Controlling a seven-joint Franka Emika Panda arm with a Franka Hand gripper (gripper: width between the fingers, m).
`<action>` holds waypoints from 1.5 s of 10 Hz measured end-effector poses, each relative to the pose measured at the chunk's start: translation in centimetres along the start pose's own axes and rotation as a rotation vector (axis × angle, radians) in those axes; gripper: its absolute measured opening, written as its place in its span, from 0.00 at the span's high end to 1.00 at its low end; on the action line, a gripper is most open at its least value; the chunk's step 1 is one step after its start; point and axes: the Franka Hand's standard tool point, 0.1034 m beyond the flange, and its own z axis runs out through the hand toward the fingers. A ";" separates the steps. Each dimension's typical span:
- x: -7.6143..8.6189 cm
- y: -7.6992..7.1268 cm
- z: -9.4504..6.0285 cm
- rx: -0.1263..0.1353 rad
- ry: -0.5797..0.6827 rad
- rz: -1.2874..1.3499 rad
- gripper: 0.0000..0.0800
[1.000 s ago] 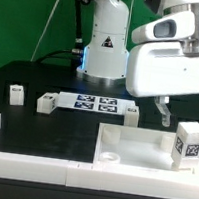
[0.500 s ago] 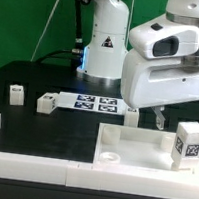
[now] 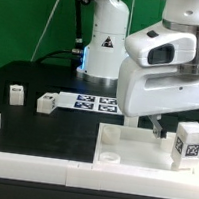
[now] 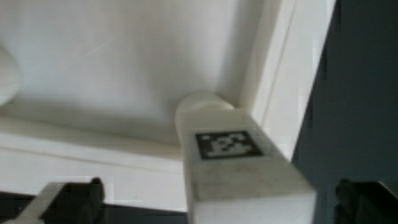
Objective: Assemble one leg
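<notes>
Blocks come first at the exterior view's left: we see one small white block (image 3: 16,95) and, just to its right, a second block (image 3: 46,102). Both stand on the black tabletop (image 3: 54,127), and a low white rail (image 3: 24,163) runs along the front. Next comes the marker board (image 3: 97,102), lying flat in front of the robot base (image 3: 104,48). Right of that, a third block (image 3: 132,114) peeks out beside the arm's big white housing, behind the tray-shaped piece (image 3: 137,150). The pincer (image 3: 157,125) hangs low over the back part of the tray, largely hidden by the housing in this view. Farthest right stands the leg (image 3: 190,142), upright at the tray's right end with its tag facing the camera; whether it sits inside the tray or on its edge we cannot tell. In the wrist view the pincer (image 4: 217,200) is spread wide, its two dark fingertips (image 4: 68,198) far apart and touching nothing. Between them we see the leg (image 4: 226,170), its tag (image 4: 224,144) turned toward the lens. It sits close against the tray's raised wall (image 4: 276,60), and the dark tabletop (image 4: 356,80) lies beyond that wall.
</notes>
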 end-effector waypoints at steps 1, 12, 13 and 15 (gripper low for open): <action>0.1 0.0 0.1 0.000 0.000 0.000 0.19; 0.1 -0.2 0.2 0.001 0.010 0.403 0.64; 0.1 -0.2 0.2 -0.002 0.013 0.543 0.64; 0.1 -0.2 0.3 -0.009 0.016 0.817 0.64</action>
